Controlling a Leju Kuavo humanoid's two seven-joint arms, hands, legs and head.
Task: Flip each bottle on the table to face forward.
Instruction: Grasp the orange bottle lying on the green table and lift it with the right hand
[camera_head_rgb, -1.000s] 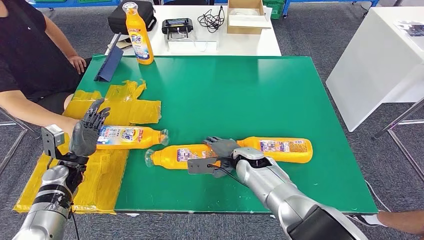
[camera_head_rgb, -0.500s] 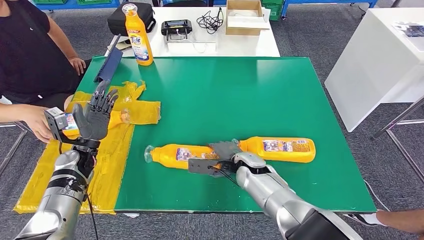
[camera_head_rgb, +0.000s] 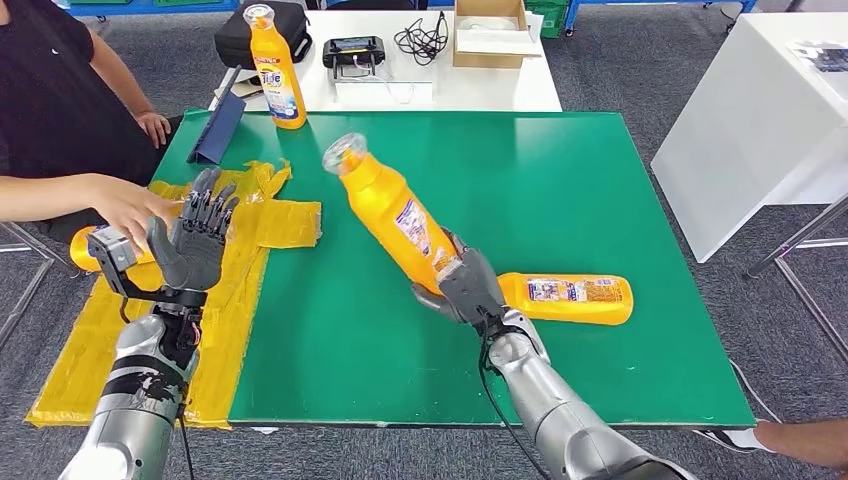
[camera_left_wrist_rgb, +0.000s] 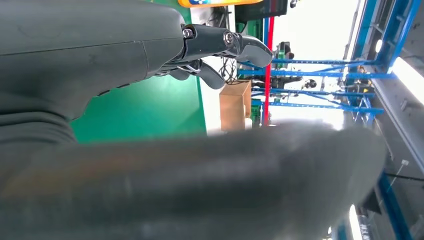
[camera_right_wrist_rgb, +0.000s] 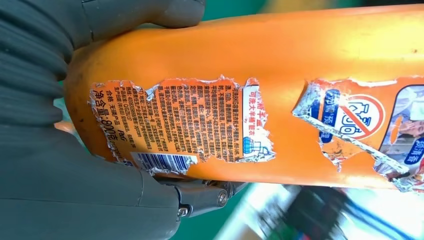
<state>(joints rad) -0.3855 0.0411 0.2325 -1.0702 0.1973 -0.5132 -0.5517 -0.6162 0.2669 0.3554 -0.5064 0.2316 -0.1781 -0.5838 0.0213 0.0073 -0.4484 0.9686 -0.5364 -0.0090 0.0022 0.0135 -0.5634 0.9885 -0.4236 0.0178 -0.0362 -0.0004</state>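
Green table (camera_head_rgb: 560, 180), torn bottle label (camera_right_wrist_rgb: 185, 125)

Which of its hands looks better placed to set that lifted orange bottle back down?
The right hand: it grips the tilted bottle above the green table. The left hand is raised, holding nothing.

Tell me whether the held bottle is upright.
Tilted: the bottle leans, cap up and away, its base gripped by the right robot hand.

The upright orange bottle (camera_head_rgb: 276, 70) at the worktop's far left corner reads "Tide". The bottle held by the right hand (camera_right_wrist_rgb: 280, 100) carries a torn back label (camera_right_wrist_rgb: 180, 127) of small Chinese print with "800" and a barcode, beside a red prohibition sign (camera_right_wrist_rgb: 361, 116).
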